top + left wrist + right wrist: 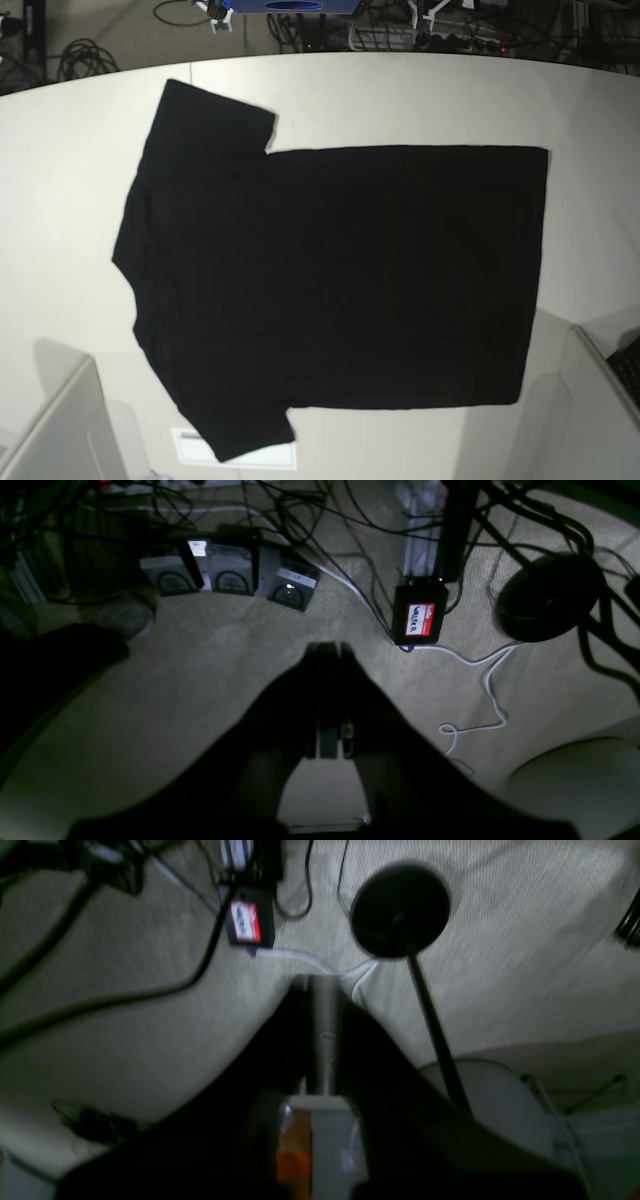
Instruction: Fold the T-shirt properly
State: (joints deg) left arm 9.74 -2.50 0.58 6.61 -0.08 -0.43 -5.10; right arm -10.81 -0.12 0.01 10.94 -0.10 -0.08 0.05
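Observation:
The black T-shirt (340, 270) lies flat on the white table (420, 100) in the base view, plain side up. Its neck is at the left, its hem at the right, and one sleeve points to the far edge, one to the near edge. No print shows. My left gripper (327, 650) is a dark shape with its fingers together, empty, hanging over carpet. My right gripper (322, 985) is blurred, its fingers together, also over carpet. Neither gripper tip shows in the base view, and the shirt shows in neither wrist view.
Pale panels stand at the table's near-left (60, 430) and near-right (595, 400) corners. A white label (240, 452) lies by the near sleeve. On the floor are cables, a black box with a red tag (419, 617), a round black stand base (399, 910) and grey boxes (230, 572).

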